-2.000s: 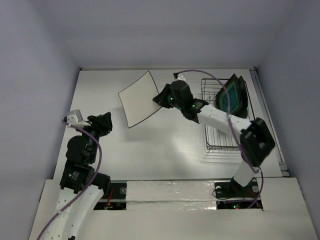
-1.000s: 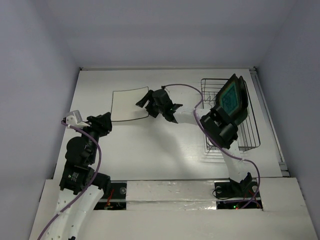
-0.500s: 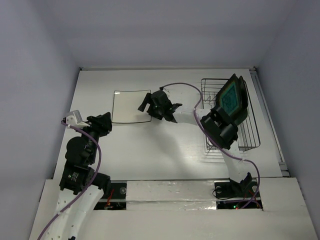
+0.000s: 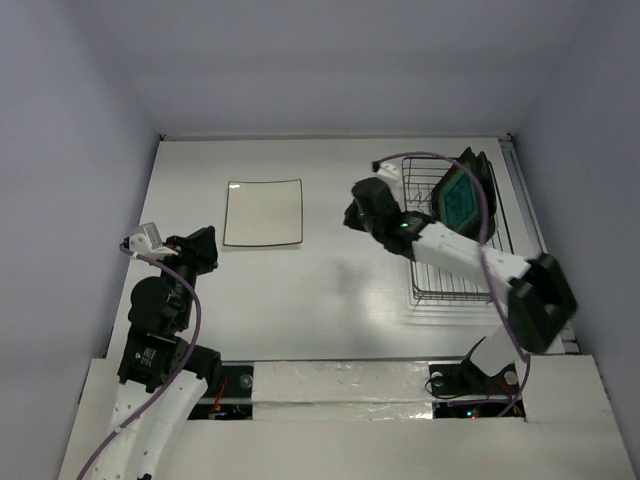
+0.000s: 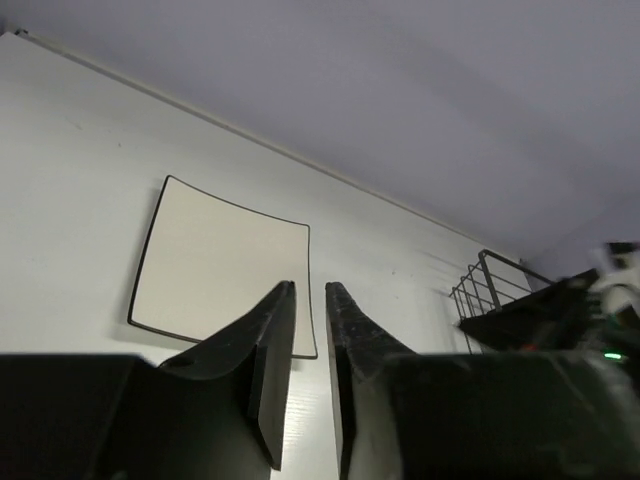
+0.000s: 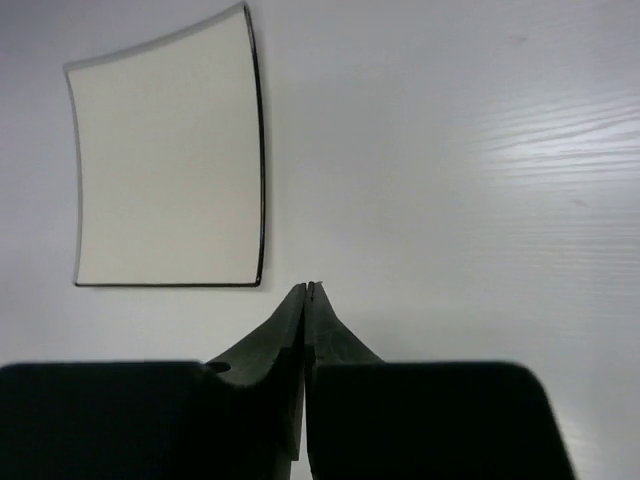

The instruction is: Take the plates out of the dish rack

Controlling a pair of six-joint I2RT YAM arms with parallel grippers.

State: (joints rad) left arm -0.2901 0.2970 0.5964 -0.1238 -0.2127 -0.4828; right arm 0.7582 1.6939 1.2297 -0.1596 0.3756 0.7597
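Note:
The white square plate (image 4: 263, 212) lies flat on the table, dark-edged in the wrist views (image 5: 220, 260) (image 6: 165, 210). The wire dish rack (image 4: 478, 262) stands at the right, with the teal-centred plate (image 4: 461, 196) upright in its far end and another dark plate (image 4: 484, 166) just behind it. My right gripper (image 4: 356, 214) hovers between the white plate and the rack. Its tips (image 6: 308, 287) are shut, hold nothing, and sit just off the plate's corner. My left gripper (image 4: 203, 247) stays near the plate's near-left side, its fingers (image 5: 310, 290) a narrow gap apart and empty.
The rack's corner (image 5: 478, 288) and the blurred right arm (image 5: 570, 320) show at the right of the left wrist view. White walls enclose the table on three sides. Bare table (image 4: 320, 290) lies between the plate, the rack and the arm bases.
My right gripper let go of the white plate, drew back rightward toward the rack and closed its jaws. The plate now rests flat. My left jaws narrowed.

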